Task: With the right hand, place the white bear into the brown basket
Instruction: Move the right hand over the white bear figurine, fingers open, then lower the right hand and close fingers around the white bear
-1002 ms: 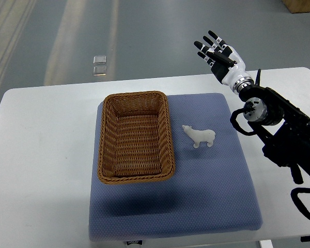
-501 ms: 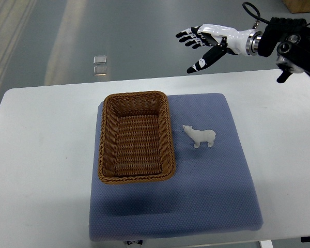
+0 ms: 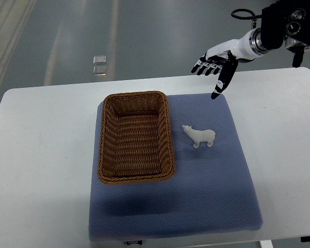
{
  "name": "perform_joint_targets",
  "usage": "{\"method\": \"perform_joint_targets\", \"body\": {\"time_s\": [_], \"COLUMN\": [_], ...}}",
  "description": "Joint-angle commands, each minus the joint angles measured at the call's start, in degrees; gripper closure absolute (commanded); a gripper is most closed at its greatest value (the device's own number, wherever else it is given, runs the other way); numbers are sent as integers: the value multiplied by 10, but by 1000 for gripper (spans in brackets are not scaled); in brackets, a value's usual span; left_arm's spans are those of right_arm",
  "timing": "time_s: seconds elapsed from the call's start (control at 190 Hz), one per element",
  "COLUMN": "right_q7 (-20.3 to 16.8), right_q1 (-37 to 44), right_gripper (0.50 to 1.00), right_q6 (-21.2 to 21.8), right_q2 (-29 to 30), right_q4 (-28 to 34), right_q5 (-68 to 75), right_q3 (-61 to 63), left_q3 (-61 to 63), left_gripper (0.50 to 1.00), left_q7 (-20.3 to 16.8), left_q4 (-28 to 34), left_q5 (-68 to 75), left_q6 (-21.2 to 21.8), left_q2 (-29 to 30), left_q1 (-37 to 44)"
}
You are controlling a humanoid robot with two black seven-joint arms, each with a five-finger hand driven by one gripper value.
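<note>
- The blue padded mat (image 3: pixel 206 196) fills the near part of the white table (image 3: pixel 36 155), its front edge well below and nearer than the right hand (image 3: pixel 215 66); nothing on it has shifted in the last second.
- The brown wicker basket (image 3: pixel 136 137) sits empty on the mat, below and off to the left of the hand, in the same spot as before.
- The white bear (image 3: pixel 200 136) lies on its side on the mat just right of the basket's long wall, nearly straight below the hand and a little left of it, untouched and clear of every finger.
- What has changed is the hand itself: a second ago it was raised palm-up near the table's back edge, half a second ago it had swung high and level over the floor beyond the table, and now it has dropped to the mat's far edge with its fingers tilted downward.
- The hand is spread wide and holds nothing; its thumb (image 3: pixel 220 82) points down toward the mat's far right corner.
- My reading: the reach is only beginning. The arm comes in from the upper right, and the hand must come nearer and lower before a grasp.
- No left arm shows.
</note>
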Motion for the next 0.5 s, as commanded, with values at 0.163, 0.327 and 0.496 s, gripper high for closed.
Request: {"method": "perform_joint_targets", "body": {"time_s": [0.163, 0.327, 0.496], "right_q7": [1, 6, 6], "right_q1": [-44, -77, -99], "right_gripper": [572, 576, 581], "right_q6": [-24, -46, -68], "right_q2": [4, 16, 26], "right_q4": [21, 35, 35], "right_q5": [0, -15, -27], "right_q3": [-6, -6, -6], "left_q3": [0, 0, 0], "left_gripper": [500, 500, 500], "left_q7": [0, 0, 0], "left_q4": [0, 0, 0], "left_q5": [0, 0, 0], "left_q6": [0, 0, 0], "left_q2": [0, 0, 0], "left_q1": [-2, -5, -5]}}
